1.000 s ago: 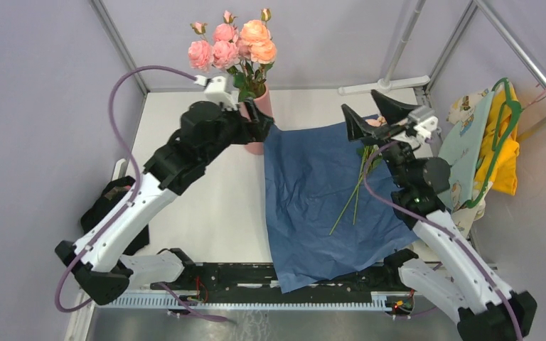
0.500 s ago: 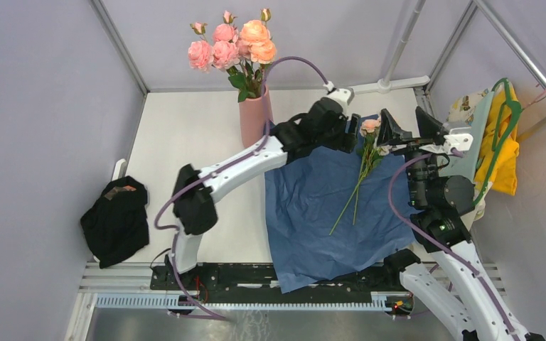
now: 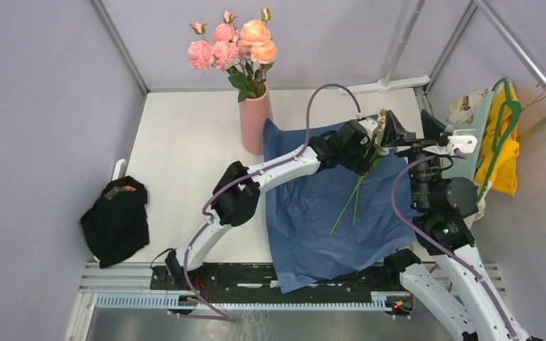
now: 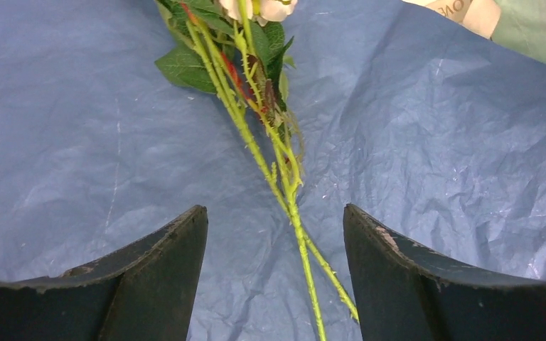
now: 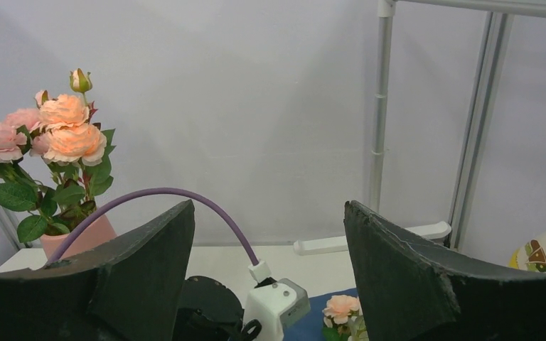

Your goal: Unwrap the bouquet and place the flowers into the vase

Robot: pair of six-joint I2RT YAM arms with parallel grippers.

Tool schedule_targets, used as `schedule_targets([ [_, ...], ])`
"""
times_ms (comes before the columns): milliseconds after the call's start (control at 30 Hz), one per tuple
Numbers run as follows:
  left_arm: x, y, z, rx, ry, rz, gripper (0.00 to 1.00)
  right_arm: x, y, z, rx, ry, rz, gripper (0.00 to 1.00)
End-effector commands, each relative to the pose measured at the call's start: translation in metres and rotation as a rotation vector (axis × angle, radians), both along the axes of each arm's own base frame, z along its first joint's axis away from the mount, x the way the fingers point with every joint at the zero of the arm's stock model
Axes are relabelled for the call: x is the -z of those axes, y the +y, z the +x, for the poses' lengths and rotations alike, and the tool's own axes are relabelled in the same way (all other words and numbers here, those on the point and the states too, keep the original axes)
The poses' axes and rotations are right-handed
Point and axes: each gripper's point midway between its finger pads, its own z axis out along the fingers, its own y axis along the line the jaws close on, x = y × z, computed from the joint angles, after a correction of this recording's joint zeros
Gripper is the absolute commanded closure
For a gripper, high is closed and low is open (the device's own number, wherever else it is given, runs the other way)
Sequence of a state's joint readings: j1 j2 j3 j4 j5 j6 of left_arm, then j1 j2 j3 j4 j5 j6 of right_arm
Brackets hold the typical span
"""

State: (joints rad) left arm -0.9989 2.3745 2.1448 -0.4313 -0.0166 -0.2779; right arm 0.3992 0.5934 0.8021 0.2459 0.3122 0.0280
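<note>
The salmon-pink vase stands upright at the back of the surface, already packed with pink and peach roses, a couple of buds poking up on top. The dark blue sheet lies opened out and crinkled, its far left corner up against the vase. On its far right part a few thorny green stems with leaves lie crossed, blooms at the far end.

The white table in front of me carries a blue paper sheet spread over its right half. The salmon-pink vase stands upright just beside the sheet's far left corner, and a black cloth lies bunched at the table's left edge.
</note>
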Motion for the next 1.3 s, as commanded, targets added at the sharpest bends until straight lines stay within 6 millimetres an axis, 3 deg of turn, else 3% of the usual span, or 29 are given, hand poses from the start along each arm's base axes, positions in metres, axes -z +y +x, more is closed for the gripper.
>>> schedule_targets([
  [0, -0.016, -0.027, -0.004, 0.099, -0.080, -0.056, 0.25, -0.014, -0.007, -0.007, 0.022, -0.033, 0.015, 0.18],
  [333, 0.019, -0.048, -0.022, 0.159, -0.121, 0.004, 0.29, -0.015, -0.009, -0.010, 0.026, -0.040, 0.018, 0.18],
  [1000, 0.073, -0.030, -0.001, 0.073, -0.190, 0.149, 0.42, -0.014, -0.008, -0.011, 0.018, -0.054, 0.017, 0.17],
  [1133, 0.075, -0.024, 0.001, 0.043, -0.196, 0.168, 0.52, -0.013, -0.007, -0.011, 0.016, -0.055, 0.018, 0.17],
  [1267, 0.058, -0.011, 0.009, -0.029, -0.227, 0.175, 0.61, -0.013, -0.007, -0.011, 0.014, -0.055, 0.017, 0.17],
])
